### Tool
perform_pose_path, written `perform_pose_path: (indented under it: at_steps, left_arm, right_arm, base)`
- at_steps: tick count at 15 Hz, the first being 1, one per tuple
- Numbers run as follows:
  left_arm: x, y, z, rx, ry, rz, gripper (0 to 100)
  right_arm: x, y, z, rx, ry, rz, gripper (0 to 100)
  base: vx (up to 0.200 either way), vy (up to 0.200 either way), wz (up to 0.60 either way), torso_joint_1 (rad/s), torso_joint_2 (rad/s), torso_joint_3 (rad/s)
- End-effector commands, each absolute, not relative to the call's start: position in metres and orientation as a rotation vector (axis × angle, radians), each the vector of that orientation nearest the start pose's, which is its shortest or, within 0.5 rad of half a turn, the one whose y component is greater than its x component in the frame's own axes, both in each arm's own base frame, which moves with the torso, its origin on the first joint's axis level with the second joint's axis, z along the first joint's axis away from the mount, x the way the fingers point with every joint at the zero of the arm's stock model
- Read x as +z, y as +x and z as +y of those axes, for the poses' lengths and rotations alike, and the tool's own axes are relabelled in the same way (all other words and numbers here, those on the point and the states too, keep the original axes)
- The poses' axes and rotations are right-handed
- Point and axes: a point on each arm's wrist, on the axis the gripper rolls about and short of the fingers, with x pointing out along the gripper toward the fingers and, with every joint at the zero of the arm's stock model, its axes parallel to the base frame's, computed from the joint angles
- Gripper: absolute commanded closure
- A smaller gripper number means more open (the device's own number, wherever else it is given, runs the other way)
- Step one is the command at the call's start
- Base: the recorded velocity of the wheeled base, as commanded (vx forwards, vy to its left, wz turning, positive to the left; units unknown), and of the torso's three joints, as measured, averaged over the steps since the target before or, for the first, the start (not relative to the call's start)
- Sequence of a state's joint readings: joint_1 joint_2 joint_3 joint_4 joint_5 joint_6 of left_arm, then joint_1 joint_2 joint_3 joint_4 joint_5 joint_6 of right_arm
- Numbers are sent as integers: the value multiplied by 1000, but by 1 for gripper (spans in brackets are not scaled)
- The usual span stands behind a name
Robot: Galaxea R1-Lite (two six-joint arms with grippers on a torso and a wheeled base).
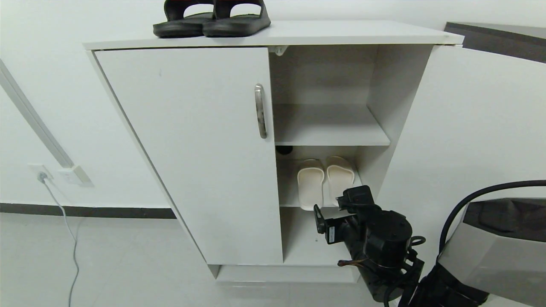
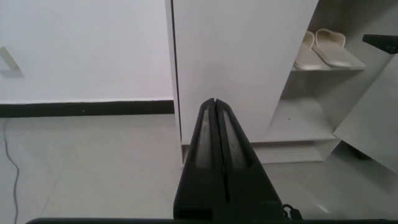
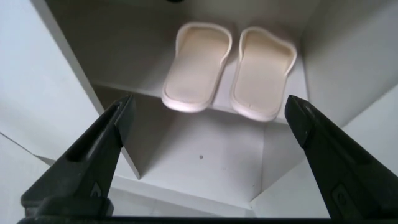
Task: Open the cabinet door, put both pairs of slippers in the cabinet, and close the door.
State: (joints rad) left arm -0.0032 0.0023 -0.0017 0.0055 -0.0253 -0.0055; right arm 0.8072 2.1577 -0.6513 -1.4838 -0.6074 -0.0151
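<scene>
Halfway: right door (image 1: 469, 128) open, cream slippers (image 1: 325, 181) at the lower shelf's (image 1: 286, 187) front edge.
Black slippers (image 1: 212, 21) wait on cabinet top (image 1: 341, 32); right gripper (image 3: 209, 106) wide apart, empty.

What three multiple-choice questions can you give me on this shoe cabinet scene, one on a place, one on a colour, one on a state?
1. Where at the cabinet do the cream slippers lie?
A) on its top
B) on a shelf inside it
C) on the floor before it

2. What colour is the pair on top of the cabinet?
A) black
B) red
C) green

3. How is the right gripper?
A) shut on a slipper
B) open and empty
C) shut on a door handle

Answers:
1 B: they sit side by side on a shelf behind the open right door.
2 A: both slippers up there are black.
3 B: its fingers stand wide apart before the shelf with nothing between them.
</scene>
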Motion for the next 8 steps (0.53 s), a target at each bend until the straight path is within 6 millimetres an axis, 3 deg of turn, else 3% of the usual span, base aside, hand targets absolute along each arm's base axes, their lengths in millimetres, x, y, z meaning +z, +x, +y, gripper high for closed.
perform_pose_path:
  at_steps: [1,3,8]
  left_arm:
    - [75,-23,0,-28,-6,5,100]
    - [75,-23,0,-26,-6,5,100]
    - [75,-23,0,-28,-8,5,100]
  right_arm:
    - [77,252,245,200,-33,19,0]
    - [76,252,244,198,-34,22,0]
    - [75,252,243,197,-42,30,0]
  base:
    - [0,0,0,2,2,203]
    - [0,0,0,2,0,164]
    - [0,0,0,1,0,20]
